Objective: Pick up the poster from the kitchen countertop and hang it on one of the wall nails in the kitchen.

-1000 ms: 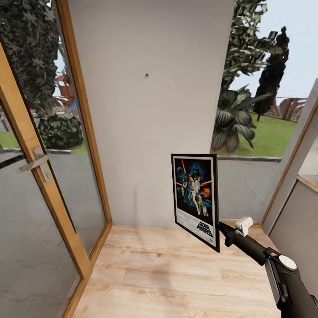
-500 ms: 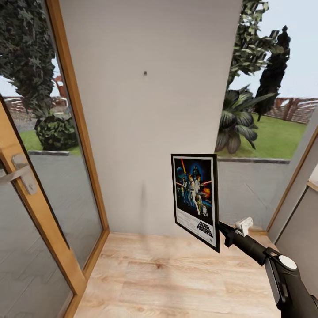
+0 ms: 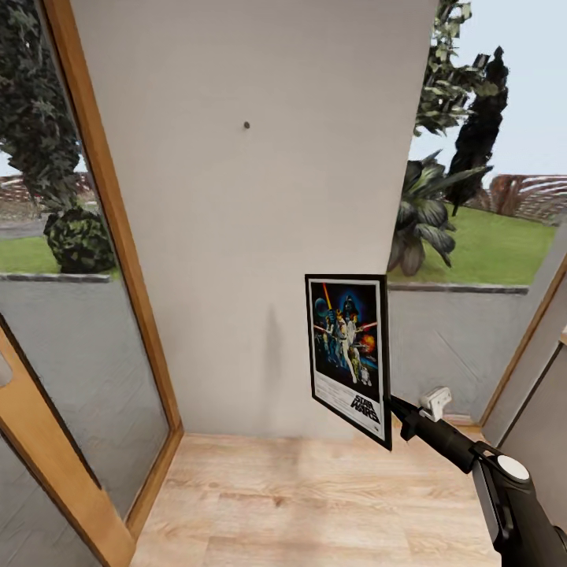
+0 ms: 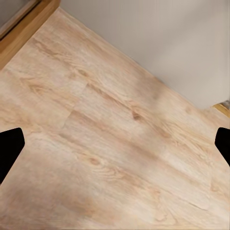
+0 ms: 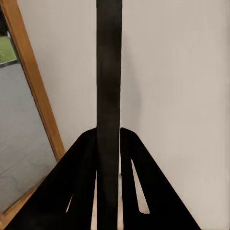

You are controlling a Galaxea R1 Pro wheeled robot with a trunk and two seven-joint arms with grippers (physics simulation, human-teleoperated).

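Right arm: black forearm with a white round cap, reaching in from the near right corner of the head view toward the wall ahead.
Right gripper point(image 3: 396, 413): clamped on the poster's lower right corner; in the right wrist view its two black fingers point(image 5: 84, 182) press against either side of the frame edge, no gap left.
Poster point(image 3: 348, 354): upright, held in the air right of centre, its printed face turned toward the camera and angled slightly left; black frame, white border, figures on dark blue, "STAR WARS" lettering low on the sheet. It hangs clear of the floor and near the wall; whether it touches the wall cannot be told. In the right wrist view it shows edge-on as a dark vertical strip point(image 5: 109, 96).
Left gripper point(image 4: 115, 143): spread wide, only the two black fingertips point(image 4: 9, 148) showing at opposite edges of the left wrist view, nothing between them; pointed down at the floor.
Floor point(image 3: 315, 504): pale wood planks, running up to the base of the wall.
Wall point(image 3: 260, 236): plain light grey panel straight ahead, between glazing on both sides.
Wall nail point(image 3: 246, 125): small dark dot high on the wall, above and left of the poster, well apart from it.
Door frame point(image 3: 110, 228): wood-coloured upright at the left, with glass beside it.
Garden: shrubs, grass and trees beyond the glass, far left and far right.
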